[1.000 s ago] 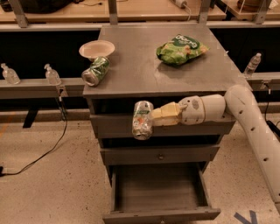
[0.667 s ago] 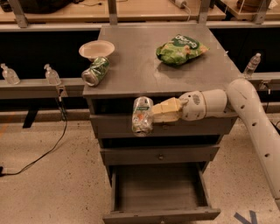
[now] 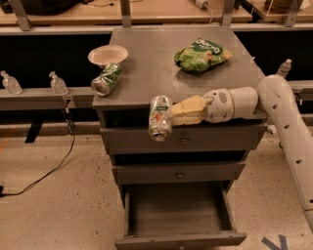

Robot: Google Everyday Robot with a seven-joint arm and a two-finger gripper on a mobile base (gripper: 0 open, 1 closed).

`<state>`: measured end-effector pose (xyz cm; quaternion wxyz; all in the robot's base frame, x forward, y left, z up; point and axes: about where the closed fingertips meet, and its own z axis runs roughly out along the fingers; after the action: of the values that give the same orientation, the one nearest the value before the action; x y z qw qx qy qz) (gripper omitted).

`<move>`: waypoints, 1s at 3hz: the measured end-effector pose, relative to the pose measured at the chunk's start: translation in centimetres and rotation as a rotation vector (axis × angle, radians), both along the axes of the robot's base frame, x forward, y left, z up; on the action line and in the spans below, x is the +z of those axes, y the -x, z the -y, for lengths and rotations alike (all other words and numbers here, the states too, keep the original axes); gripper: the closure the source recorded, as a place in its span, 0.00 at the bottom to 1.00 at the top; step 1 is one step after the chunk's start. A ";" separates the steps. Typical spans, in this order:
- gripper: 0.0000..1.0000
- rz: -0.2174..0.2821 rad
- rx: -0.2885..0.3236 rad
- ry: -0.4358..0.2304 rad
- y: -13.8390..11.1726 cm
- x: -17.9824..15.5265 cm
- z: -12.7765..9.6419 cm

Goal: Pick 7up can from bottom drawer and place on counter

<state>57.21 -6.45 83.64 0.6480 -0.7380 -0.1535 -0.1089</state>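
The claw (image 3: 170,116) is gripping the cylindrical whitish-green 7up can (image 3: 160,124) at the six-o'clock edge of the matte grey metal surface (image 3: 146,63).

The place looks like a robotics lab or workshop. Behind the grey cabinet (image 3: 146,173) runs a long wooden bench (image 3: 161,10) on metal posts. Left of the cabinet, small clear bottles (image 3: 57,84) stand on a ledge and a black cable (image 3: 72,138) trails across the speckled floor (image 3: 49,215). At the cabinet's front top edge, a robot arm's pincer (image 3: 171,116) grips a 7up can (image 3: 159,126).
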 end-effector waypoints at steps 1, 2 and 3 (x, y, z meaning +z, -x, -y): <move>1.00 0.000 -0.011 0.005 -0.8 2.4 0.3; 1.00 0.000 -0.020 0.012 -1.3 3.9 0.4; 1.00 -0.024 -0.132 0.001 -5.5 5.5 2.3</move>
<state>62.71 -8.79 89.18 0.6407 -0.7482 -0.0969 -0.1425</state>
